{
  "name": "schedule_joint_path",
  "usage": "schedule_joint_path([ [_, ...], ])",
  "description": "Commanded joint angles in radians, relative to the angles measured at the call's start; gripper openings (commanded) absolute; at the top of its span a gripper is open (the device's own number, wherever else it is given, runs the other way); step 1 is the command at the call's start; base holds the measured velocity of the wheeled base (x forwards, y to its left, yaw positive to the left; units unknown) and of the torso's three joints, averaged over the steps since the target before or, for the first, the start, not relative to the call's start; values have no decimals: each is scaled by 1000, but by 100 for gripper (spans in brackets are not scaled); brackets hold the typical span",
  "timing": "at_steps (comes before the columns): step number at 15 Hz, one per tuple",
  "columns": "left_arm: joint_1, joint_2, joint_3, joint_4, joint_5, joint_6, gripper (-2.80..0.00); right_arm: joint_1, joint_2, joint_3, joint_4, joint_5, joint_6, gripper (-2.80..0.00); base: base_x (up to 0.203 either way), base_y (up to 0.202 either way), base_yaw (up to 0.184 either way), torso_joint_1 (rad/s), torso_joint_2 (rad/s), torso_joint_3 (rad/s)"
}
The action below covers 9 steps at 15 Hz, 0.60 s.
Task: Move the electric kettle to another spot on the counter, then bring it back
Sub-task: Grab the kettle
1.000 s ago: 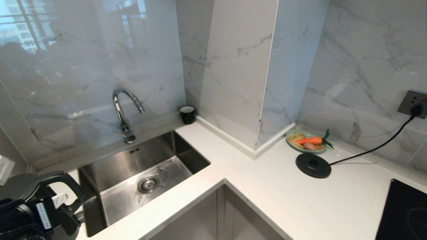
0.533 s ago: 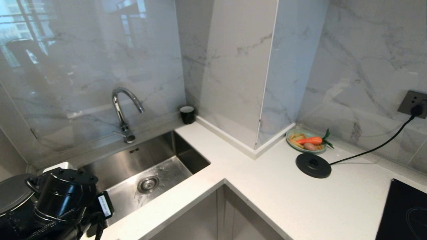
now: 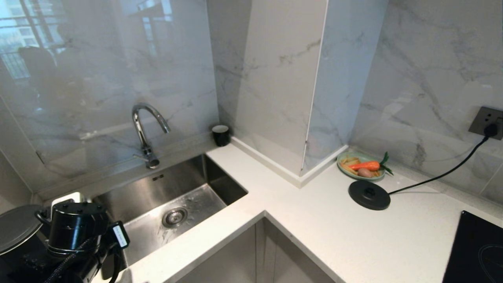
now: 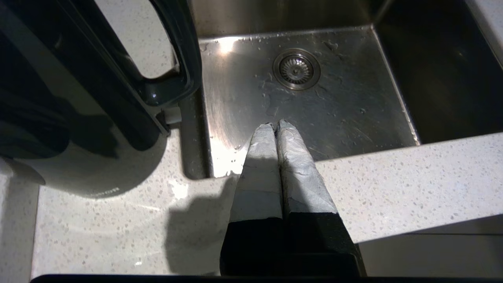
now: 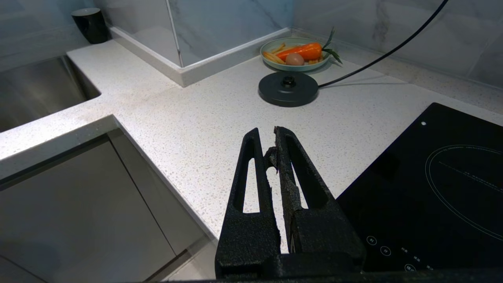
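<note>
Kettle's right beside your left gripper (image 4: 275,127), off its power base.
Glossy black jug kettle (image 4: 70,78) stands upright on the speckled white stone bench (image 4: 393,181) at the steel sink's (image 4: 306,98) corner; gripper pinched shut, empty, loop handle (image 4: 177,59) nearest.

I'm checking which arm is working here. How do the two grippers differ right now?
The left gripper hangs at the sink edge beside the electric kettle; the right gripper is over the counter near the hob. Left fingers are grey-wrapped, right ones bare black. Both are shut and empty.
</note>
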Motion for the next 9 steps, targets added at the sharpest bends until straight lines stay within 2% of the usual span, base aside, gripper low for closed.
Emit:
schedule_joint_path([
  [1, 56, 45, 48, -117, -31, 41, -280, 0, 1, 0, 0, 0, 0, -280, 0, 0, 0, 0, 0, 0],
  [4, 140, 70, 43, -131, -78, 65, -280, 0, 1, 0, 0, 0, 0, -280, 0, 0, 0, 0, 0, 0],
  [9, 152, 145, 15, -121, -69, 86, -280, 0, 1, 0, 0, 0, 1, -280, 0, 0, 0, 0, 0, 0],
])
